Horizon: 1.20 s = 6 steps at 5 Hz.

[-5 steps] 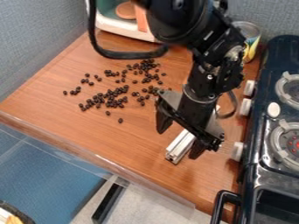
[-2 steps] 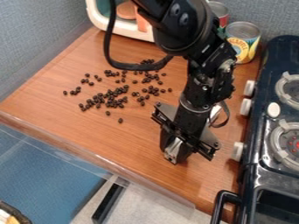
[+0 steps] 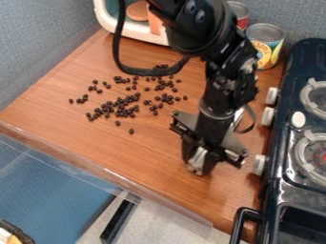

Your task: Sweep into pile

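Camera view: your end effector (image 3: 201, 167) is clamped on the silver tool (image 3: 197, 158); beans (image 3: 121, 106) lie scattered across the table (image 3: 143, 155), so the pile is yet to be made.

The counter (image 3: 127, 150) lies between the wall (image 3: 38, 52) on the left of the view and the stove (image 3: 291, 147) on the right. The small pieces (image 3: 119, 106) are scattered on the left and middle of the counter, apart from the gripper (image 3: 199, 166). The gripper is located right of the pieces, nearer the front edge, and left of the stove. The bar (image 3: 197, 157) is positioned between its fingers. The box-shaped unit (image 3: 138, 34) stands at the rear, behind the pieces. The front can (image 3: 267, 45) stands at the rear right, near the stove; the rear can (image 3: 240, 13) stands behind it, to the left.
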{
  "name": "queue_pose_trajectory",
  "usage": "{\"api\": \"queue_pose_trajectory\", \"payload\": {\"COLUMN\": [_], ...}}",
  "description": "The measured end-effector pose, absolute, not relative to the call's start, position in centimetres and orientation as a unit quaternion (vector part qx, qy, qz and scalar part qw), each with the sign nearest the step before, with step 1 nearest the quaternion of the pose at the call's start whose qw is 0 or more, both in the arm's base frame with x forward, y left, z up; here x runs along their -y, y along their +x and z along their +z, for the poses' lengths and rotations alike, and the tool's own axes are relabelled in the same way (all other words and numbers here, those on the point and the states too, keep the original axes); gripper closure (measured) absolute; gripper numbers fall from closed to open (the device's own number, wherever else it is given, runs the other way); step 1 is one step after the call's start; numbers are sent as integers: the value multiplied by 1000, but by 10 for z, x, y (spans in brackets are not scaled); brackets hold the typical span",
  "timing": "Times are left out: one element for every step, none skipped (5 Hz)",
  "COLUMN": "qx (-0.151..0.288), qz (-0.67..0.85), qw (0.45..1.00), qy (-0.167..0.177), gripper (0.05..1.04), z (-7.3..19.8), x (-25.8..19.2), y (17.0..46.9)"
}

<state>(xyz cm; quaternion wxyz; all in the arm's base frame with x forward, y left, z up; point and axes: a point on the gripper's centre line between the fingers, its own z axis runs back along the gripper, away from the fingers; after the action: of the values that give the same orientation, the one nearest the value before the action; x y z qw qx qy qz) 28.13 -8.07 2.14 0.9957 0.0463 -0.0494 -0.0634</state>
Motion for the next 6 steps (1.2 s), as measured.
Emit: {"api": "queue_pose_trajectory", "payload": {"qx": [114, 143, 154, 110, 58, 33], "qz": [1, 74, 159, 253, 333, 361], "qw": [993, 987, 975, 961, 939, 929], "qy": [14, -8, -25, -35, -64, -73], "gripper": [711, 711, 711, 711, 711, 711], "z": [57, 73, 78, 60, 40, 23], "x": [98, 102, 98, 87, 75, 69], "y": [298, 305, 316, 327, 339, 346]}}
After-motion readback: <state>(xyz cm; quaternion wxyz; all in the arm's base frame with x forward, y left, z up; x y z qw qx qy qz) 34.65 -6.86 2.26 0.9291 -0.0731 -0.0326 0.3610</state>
